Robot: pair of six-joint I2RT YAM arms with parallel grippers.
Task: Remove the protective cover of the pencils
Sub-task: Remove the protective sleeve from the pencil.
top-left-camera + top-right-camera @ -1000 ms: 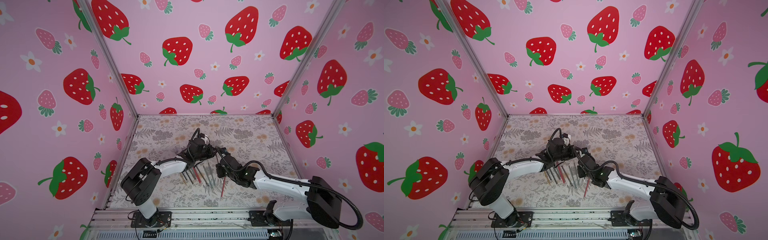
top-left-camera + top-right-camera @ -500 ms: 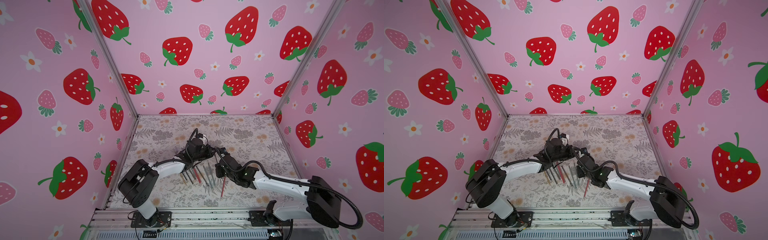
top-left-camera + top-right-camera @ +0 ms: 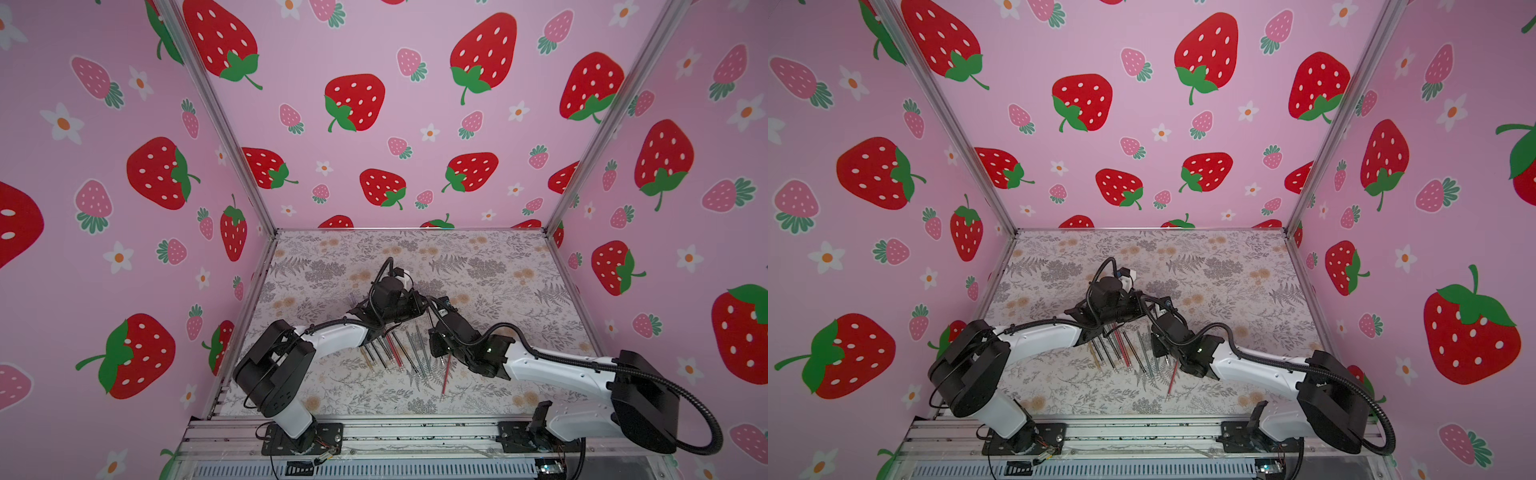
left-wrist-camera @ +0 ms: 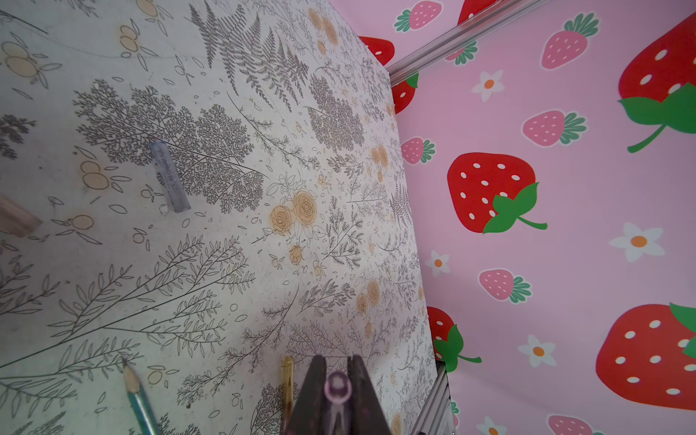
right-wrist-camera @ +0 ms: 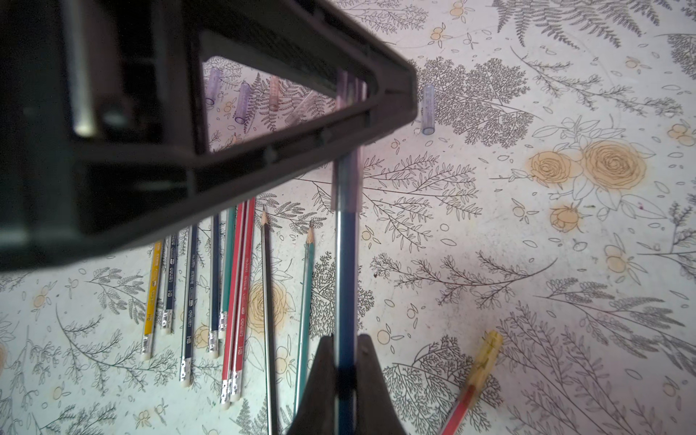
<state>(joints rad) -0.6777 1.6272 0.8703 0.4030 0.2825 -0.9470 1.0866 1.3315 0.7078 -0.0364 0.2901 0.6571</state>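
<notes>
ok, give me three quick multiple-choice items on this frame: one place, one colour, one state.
1. The loose caps lie:
A in a tray
B on the table, beyond the tips of the pencil row
C on the front rail

2. The pencil in the right tool is:
A yellow
B red
C blue

3. The left tool is:
A open wide
B shut on the held pencil's cap
C shut on nothing

Key:
1 B, they sit on the table past the sharpened ends.
2 C, a blue shaft runs through the tool.
3 B, it pinches the pinkish cap.
</notes>
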